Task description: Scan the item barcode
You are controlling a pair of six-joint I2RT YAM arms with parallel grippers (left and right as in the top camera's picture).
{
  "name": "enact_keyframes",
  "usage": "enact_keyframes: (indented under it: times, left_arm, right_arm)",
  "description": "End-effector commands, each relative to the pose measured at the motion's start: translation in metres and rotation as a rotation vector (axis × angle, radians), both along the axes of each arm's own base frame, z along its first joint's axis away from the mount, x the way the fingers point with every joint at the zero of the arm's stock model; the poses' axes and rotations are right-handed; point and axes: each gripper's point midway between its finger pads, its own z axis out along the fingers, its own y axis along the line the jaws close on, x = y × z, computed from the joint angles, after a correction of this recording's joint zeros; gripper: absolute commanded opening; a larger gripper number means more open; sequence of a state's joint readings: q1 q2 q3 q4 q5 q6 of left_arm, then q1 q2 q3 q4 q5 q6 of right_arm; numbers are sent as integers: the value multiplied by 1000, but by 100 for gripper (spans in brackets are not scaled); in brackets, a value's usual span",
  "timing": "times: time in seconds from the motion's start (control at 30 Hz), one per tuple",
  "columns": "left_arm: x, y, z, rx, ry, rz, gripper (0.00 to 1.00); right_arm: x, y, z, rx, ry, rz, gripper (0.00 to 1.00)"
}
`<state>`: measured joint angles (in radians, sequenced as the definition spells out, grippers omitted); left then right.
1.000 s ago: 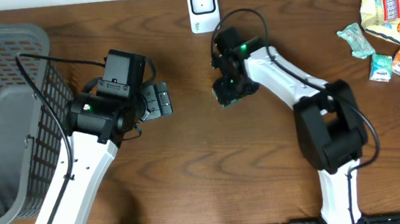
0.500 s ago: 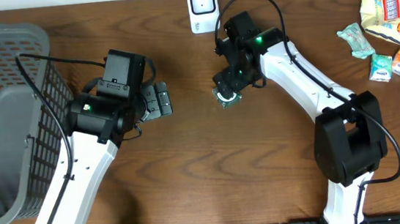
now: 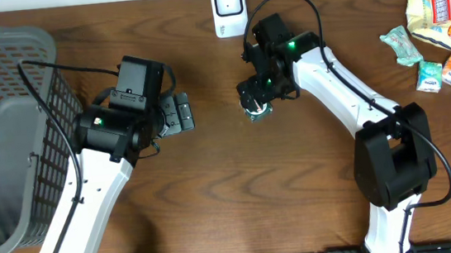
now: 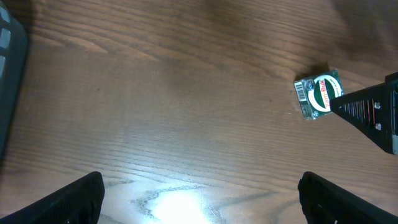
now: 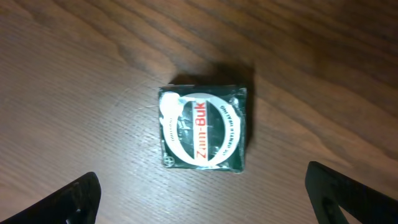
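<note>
Green, glossy card makes up the box, a small squarish carton with a white oval ring and red lettering on its top face. It lies flat on the brown wood-grain tabletop, near the middle and a little in front of the white scanner at the far edge. The right pincer hangs directly over it with its black fingers spread wide to either side, touching nothing and holding nothing. The left pincer is also fully spread and empty, well apart from the box, near the grey mesh basket.

The box looks light and stiff enough to take a firm squeeze, though thin card could dent and the shiny skin may slip. In the left wrist view, a barcode shows on one narrow side wall. The best hold is probably across two opposite walls that leave that panel bare, so it can be turned toward the scanner. The low profile leaves little wall to grip, so the fingers would need to reach almost to the wood.
</note>
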<state>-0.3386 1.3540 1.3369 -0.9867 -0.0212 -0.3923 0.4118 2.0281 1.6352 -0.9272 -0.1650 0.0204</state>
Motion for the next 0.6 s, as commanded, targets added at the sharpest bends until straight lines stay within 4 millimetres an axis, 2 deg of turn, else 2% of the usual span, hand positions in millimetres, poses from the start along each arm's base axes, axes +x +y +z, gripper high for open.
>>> enact_keyframes:
  times: [0.0, 0.57]
  left_arm:
    - [1, -3, 6, -8, -15, -12, 98]
    - [1, -3, 6, -7, -15, -11, 98]
  right_arm:
    - [-8, 9, -6, 20, 41, -9, 99]
    - [-8, 9, -7, 13, 36, -2, 99]
